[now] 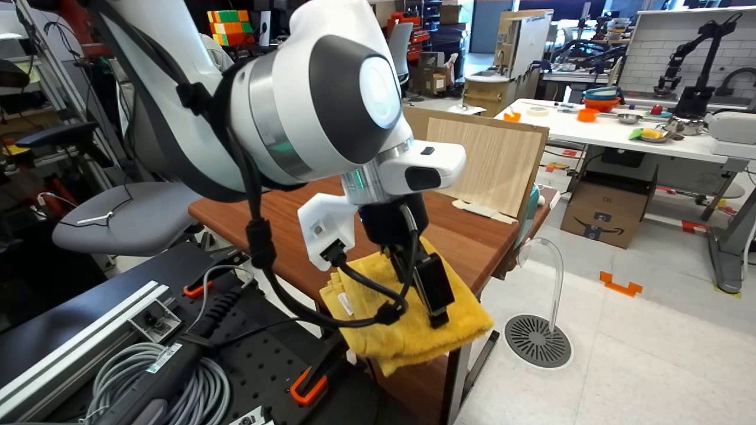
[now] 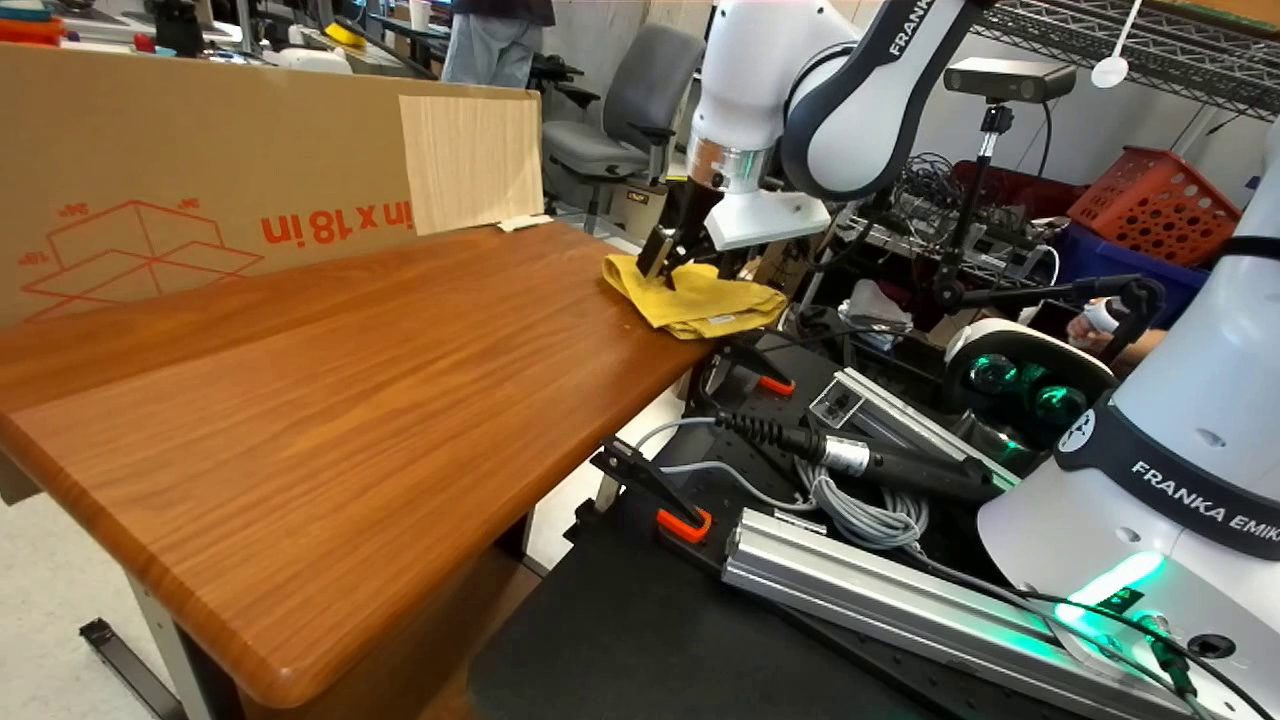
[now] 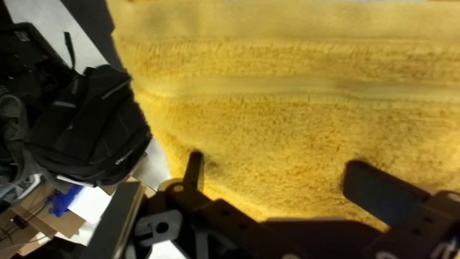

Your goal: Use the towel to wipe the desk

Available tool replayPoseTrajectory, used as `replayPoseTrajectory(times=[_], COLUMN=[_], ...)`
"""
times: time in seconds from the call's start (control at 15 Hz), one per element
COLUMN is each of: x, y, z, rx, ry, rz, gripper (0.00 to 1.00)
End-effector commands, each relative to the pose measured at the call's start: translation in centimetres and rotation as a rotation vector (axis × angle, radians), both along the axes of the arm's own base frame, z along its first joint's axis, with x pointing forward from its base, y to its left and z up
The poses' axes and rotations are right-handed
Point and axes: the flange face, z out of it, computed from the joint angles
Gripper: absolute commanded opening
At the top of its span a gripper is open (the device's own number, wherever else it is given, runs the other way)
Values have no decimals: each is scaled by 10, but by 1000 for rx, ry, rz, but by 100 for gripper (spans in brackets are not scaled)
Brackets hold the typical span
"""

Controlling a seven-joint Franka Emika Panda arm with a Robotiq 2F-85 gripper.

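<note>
A folded yellow towel lies at the corner of the brown wooden desk, with part of it hanging past the edge. In an exterior view the towel covers one end of the desk. My gripper points down over the towel. It also shows in an exterior view. In the wrist view the gripper has its two fingers wide apart, with the towel filling the space behind them. The fingertips are at the towel's surface, apparently touching it. No cloth is pinched between them.
A cardboard sheet with a wood-grain panel stands along the desk's far side. A black base plate with clamps, coiled grey cable and an aluminium rail adjoins the desk. A black backpack lies below.
</note>
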Motion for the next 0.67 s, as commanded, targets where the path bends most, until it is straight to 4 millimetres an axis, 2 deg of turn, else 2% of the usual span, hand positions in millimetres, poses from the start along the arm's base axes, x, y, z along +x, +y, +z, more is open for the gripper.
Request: replayPoseTrajectory(times=[0.0,0.2,0.4,0.47,0.6], x=[0,-15,-31,-4,-16], y=[36,53,63,54,60], z=[37,82,114,90,107], rx=[83,144,187,145,169], ry=[-143,-260,-326,-285,-319], rz=[68,109,82,91,88], gripper=[100,100,100,100,100])
